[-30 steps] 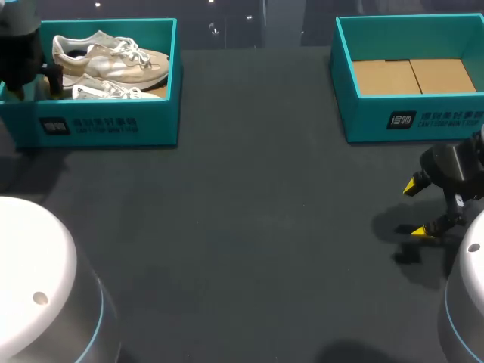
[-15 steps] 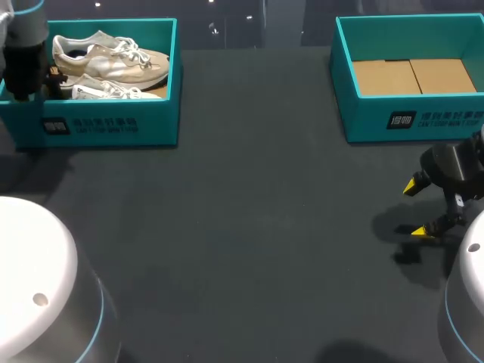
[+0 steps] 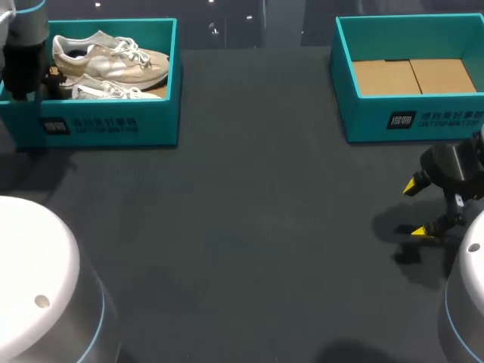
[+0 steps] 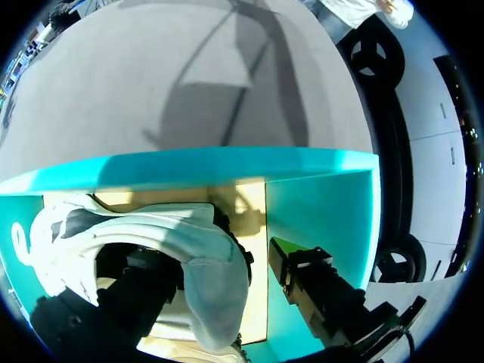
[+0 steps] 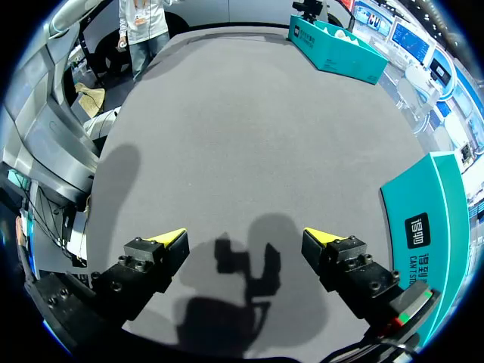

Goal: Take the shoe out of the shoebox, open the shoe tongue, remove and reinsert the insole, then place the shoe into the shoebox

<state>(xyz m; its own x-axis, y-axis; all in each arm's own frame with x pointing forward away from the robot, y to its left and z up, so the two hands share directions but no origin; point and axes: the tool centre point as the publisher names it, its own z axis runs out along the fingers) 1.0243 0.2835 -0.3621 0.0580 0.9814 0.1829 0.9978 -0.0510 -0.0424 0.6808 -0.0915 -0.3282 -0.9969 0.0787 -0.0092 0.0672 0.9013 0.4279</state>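
Two pale beige sneakers [image 3: 110, 59] lie in the left teal shoebox [image 3: 98, 125] at the back left. My left arm [image 3: 26, 60] stands at that box's left end, and its gripper [image 3: 51, 79] is down by the shoes' heels. In the left wrist view the gripper [image 4: 215, 257] is open and straddles the heel of one sneaker [image 4: 91, 227]. One finger is inside the shoe's opening. The other finger [image 4: 291, 261] is outside the heel with a small gap, beside the box wall [image 4: 318, 204]. My right gripper [image 3: 416, 208] [image 5: 246, 238] hangs open and empty over the bare table.
A second teal shoebox [image 3: 412, 121] stands at the back right, holding only its cardboard floor, just behind my right gripper; its wall [image 5: 435, 227] shows beside that gripper. The dark table mat [image 3: 249, 227] lies between the boxes.
My left arm has shifted a little to the right and lowered into the left shoebox at the shoes' heels, its fingers narrowing. The right arm has not moved.
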